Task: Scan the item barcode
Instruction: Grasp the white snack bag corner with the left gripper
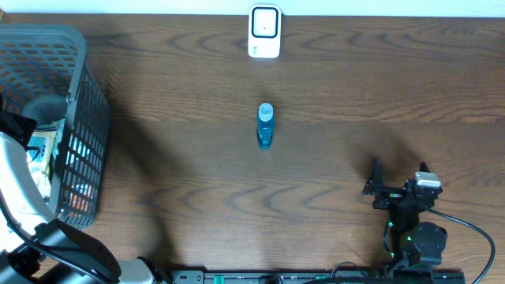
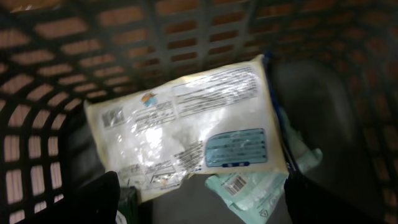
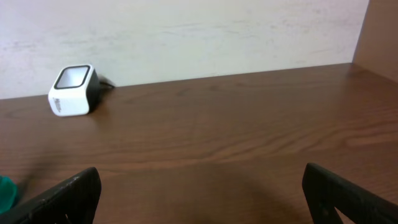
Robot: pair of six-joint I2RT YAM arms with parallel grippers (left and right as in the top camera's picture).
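Left claw (image 2: 202, 186): your wrist view shows it down inside the dark plastic basket (image 2: 56, 68). Its jaws are spread wide, with one dark finger (image 2: 93, 202) at the lower left corner of the view and its mate at the lower right. Nothing is gripped between them.

Below the gap lies a pale flat packet (image 2: 186, 121), printed side up, with a blue label panel toward its right end. It sits tilted across the basket floor. A mint-green packet (image 2: 245, 186) pokes out from under its near right corner, and a small barcode shows on the green one. You cannot tell whether either finger touches the pale packet.

Right claw (image 3: 202, 190): its jaws are also wide and empty, low over the bare wooden table (image 3: 236, 137) at the near right. Its camera looks toward the far edge.

Barcode scanner (image 1: 264, 32): a white body standing at the far edge of the table, about centre, well apart from both claws.

Blue bottle (image 1: 265, 126): alone at mid-table, nearer than the scanner and in line with it, pale cap end pointing far. From overhead you cannot tell whether it stands upright or lies flat. Only a teal sliver of it shows at the left edge of the right wrist view.

From overhead, the basket sits at the far left of the table, mesh-sided.
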